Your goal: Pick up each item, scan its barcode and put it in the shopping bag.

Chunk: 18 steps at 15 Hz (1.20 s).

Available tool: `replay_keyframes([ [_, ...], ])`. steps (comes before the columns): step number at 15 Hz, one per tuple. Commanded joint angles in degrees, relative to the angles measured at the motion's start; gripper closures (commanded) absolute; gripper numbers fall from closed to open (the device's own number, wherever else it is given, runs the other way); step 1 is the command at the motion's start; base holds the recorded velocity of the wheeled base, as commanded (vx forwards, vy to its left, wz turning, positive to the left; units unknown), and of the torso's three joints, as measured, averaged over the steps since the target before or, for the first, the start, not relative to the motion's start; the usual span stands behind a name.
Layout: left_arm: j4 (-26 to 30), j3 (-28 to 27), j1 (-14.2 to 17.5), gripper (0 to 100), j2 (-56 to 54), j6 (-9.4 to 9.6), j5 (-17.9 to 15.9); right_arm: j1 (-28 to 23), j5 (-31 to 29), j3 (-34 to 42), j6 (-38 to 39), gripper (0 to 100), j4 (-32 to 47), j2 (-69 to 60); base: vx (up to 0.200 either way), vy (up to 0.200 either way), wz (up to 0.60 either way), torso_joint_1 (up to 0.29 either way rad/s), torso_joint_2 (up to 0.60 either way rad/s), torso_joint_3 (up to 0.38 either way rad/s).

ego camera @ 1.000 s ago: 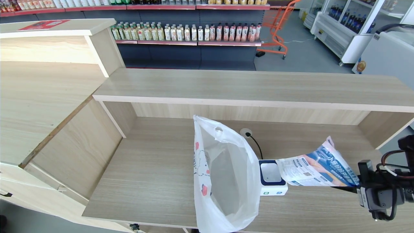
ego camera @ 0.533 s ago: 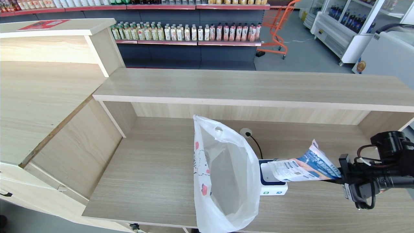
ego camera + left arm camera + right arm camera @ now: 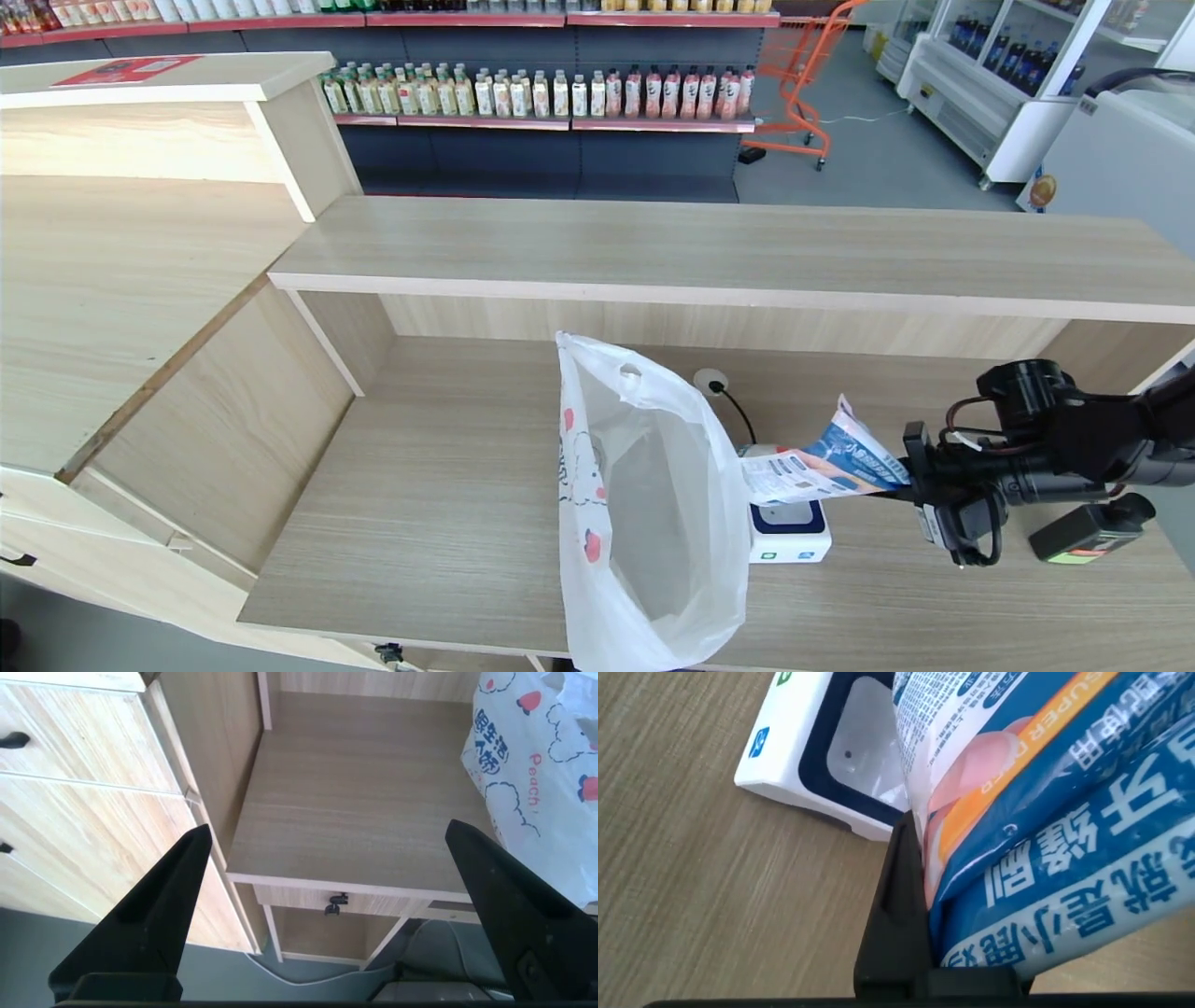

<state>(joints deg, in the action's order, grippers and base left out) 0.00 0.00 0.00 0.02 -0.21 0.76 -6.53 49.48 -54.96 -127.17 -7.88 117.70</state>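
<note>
Right now the right end effector point(image 3: 907, 483) is clamped on one end of the blue and white packet point(image 3: 826, 462), and the rest of the packet sticks out from it toward the robot's left. In the right wrist view a dark finger point(image 3: 901, 905) presses against the packet's point(image 3: 1046, 812) side, with the scanner point(image 3: 831, 765) beyond it. The packet hangs in the air above the white scanner point(image 3: 789, 539) with its navy top. Its free end overlaps the scanner's far part and reaches almost to the shopping bag point(image 3: 644, 523). That bag stands open on the bench point(image 3: 448, 504), just beside the scanner on the robot's left. A black cable point(image 3: 742, 415) runs from the scanner toward the back of the bench. The left end effector point(image 3: 327, 831) hangs with its fingers spread wide and nothing between them, off the bench's point(image 3: 355, 812) near edge. The shopping bag point(image 3: 533, 765) sits at the side of its view.
</note>
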Motion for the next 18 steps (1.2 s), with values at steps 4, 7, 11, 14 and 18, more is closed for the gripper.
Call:
replay_keyframes([
  [4, 0.0, 0.0, 0.0, 0, 0.0, -0.06, 0.0, 4.8, 0.1, -4.1, -0.4, 100, -0.7, 3.2, 0.0, 0.0, 0.0, 0.0, 0.0, 0.0],
  [7, 0.0, 0.0, 0.0, 0, 0.0, 0.03, 0.0, 4.5, 0.4, -4.0, -0.4, 100, -2.1, 3.2, 0.0, 0.0, 0.0, 0.0, 0.0, 0.0],
  [11, 0.0, 0.0, 0.0, 0, 0.0, 0.03, 0.0, 2.1, 0.4, -2.3, -0.8, 100, -2.1, 1.0, 0.0, 0.0, 0.0, 0.0, 0.0, 0.0],
  [14, 0.0, 0.0, 0.0, 0, 0.0, -0.06, 0.0, 0.8, 1.0, -1.0, -1.5, 100, -2.1, 0.5, 0.0, 0.0, 0.0, 0.0, 0.0, 0.0],
  [18, 0.0, 0.0, 0.0, 0, 0.0, -0.06, 0.0, 0.7, 1.1, -1.1, -2.4, 100, -2.1, 0.5, 0.0, 0.0, 0.0, 0.0, 0.0, 0.0],
])
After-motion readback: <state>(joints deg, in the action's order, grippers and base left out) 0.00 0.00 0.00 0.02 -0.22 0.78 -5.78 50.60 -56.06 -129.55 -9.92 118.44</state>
